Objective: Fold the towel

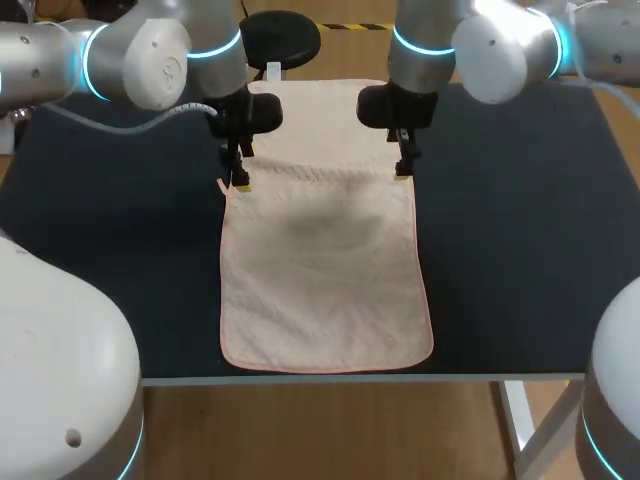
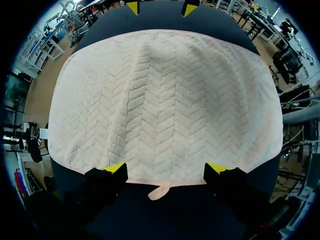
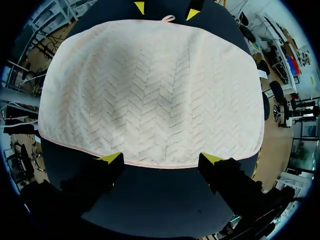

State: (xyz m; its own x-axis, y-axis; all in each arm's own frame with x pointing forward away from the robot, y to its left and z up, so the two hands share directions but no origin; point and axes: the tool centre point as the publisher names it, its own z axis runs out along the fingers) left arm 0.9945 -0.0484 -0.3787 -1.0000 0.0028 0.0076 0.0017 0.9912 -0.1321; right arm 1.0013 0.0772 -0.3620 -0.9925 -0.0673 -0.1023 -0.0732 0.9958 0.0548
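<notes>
Dark table (image 1: 520,250), towel (image 1: 325,270) spread flat down its middle, reaching the near edge. Left end effector (image 1: 238,182) and right end effector (image 1: 403,170) at opposite side edges, both wide open, holding nothing. No fold clearly made yet; grasping and folding look still to do.

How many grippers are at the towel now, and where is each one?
2. The left gripper is at the left edge of the towel, the right gripper at its right edge, both open. No other is in view.
</notes>
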